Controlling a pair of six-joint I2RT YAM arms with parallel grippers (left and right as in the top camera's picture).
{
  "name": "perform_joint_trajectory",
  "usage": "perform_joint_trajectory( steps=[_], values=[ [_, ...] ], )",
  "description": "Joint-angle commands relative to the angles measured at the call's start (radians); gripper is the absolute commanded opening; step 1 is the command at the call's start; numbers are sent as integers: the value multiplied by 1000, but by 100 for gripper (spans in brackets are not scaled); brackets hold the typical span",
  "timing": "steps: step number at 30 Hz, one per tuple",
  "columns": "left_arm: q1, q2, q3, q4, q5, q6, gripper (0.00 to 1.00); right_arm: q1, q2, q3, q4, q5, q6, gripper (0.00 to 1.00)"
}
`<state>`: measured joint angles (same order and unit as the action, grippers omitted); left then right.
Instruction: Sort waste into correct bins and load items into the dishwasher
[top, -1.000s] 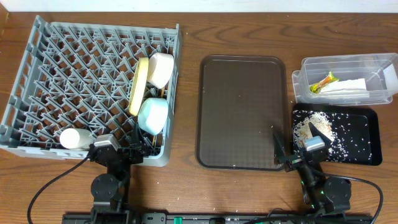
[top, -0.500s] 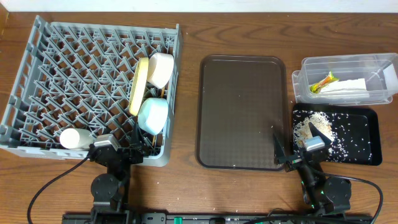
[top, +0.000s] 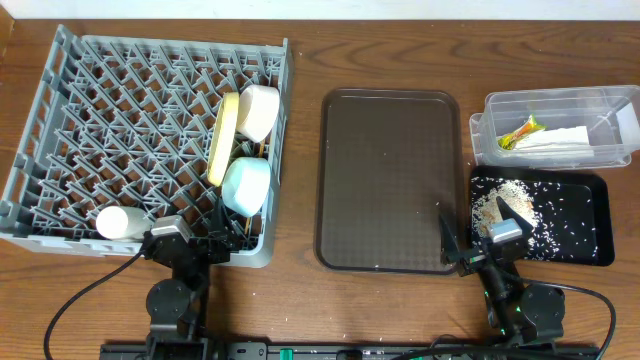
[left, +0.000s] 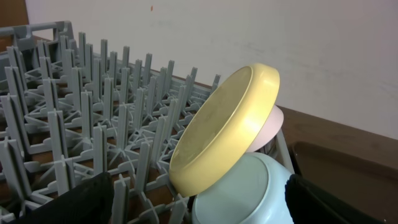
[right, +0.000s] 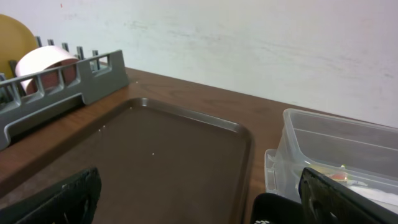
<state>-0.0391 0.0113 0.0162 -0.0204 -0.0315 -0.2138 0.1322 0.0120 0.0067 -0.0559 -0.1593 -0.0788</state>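
The grey dish rack (top: 130, 110) fills the left of the counter (top: 300, 290), loaded along its right side. A yellow plate (top: 224, 140) stands on edge just left of the white bowl (top: 258, 110) at the far end and the light-blue bowl (top: 246, 184) nearer, with the small white cup (top: 120, 222) at the near left.

At centre, the brown serving tray (top: 385, 180) carries only a few pale specks.

At right, rice scraps (top: 488, 208) lie in the black tray (top: 598, 188). Just beyond it, the clear tub (top: 555, 101) holds the napkin (top: 565, 143) and wrapper (top: 522, 134). A chopstick can be made out in the rack by the light-blue bowl.

Both end effectors sit spread and empty at the near edge, the left end effector (top: 225, 232) by the rack's near wall and the right end effector (top: 482, 225) at the black tray's near-left corner.

The sorting looks essentially complete. Any last move should probably begin with a straight lift, to clear the rack wall, the leaning plate and the tray rim.
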Motion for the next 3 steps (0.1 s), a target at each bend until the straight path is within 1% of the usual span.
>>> perform_joint_trajectory(
  steps=[1,3],
  values=[
    [5,1,-12,-50,-12,-9,89,15,-6,-1,-5,5,-8,99],
    [5,1,-12,-50,-12,-9,89,15,-6,-1,-5,5,-8,99]
  ],
)
